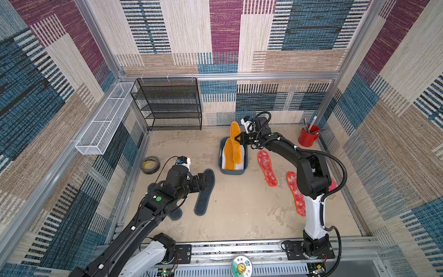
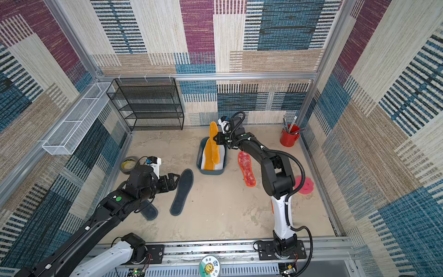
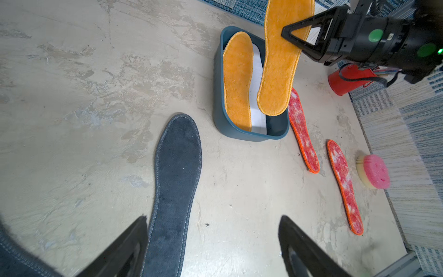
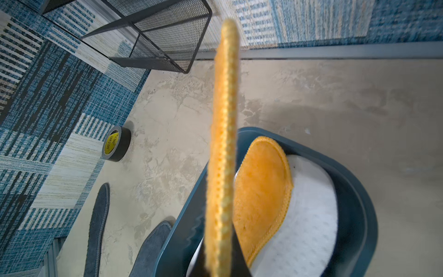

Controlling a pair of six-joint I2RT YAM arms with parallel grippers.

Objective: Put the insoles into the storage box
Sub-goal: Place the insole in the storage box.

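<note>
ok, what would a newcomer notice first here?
The orange insole clamped in the right gripper, its lower end hanging over the blue box. The box already holds a second orange insole lying on white insoles. Next, the left gripper, open above a dark grey insole.

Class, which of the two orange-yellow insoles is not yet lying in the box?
The orange-yellow insole clamped in the right gripper, held over the storage box; its twin lies inside on white insoles.
</note>
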